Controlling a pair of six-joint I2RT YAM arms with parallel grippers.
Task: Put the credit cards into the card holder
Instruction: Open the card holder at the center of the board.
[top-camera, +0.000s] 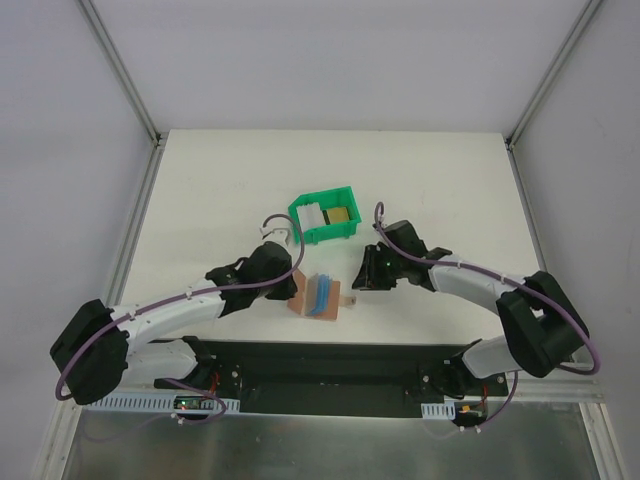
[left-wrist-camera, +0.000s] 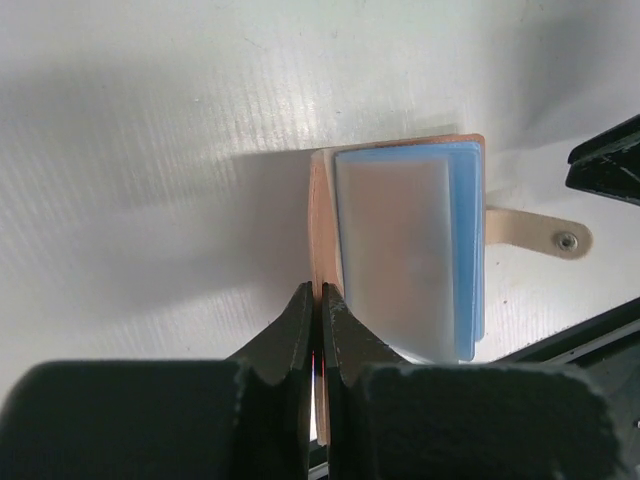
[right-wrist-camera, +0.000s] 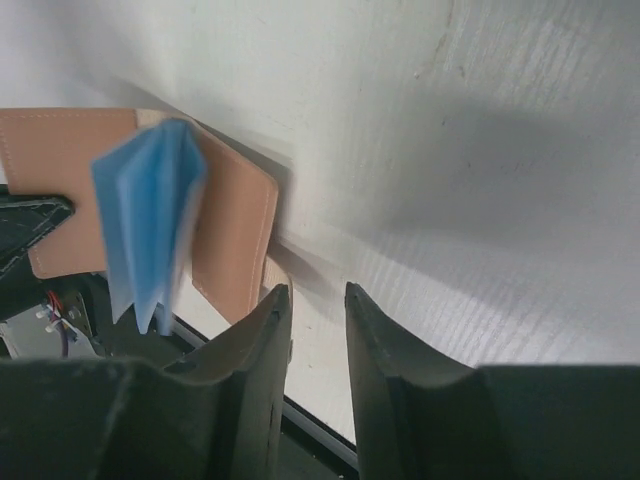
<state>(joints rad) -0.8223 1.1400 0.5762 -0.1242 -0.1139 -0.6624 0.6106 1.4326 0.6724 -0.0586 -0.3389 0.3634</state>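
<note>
While the left claw (left-wrist-camera: 317, 300) pinches its tan cover edge, the card holder (top-camera: 318, 295) lies open mid-frame, blue pockets fanned, contents unclear. Right claw (right-wrist-camera: 315, 300) gapes empty beside it. Farther up, the green bin (top-camera: 335, 233) holds a white-grey card (top-camera: 316, 213) and a gold card (top-camera: 341, 214), both partly hidden.

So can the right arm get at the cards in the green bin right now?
Probably yes: the right claw is open and empty, the bin is open-topped just beyond it, and the cards lie exposed inside.
</note>
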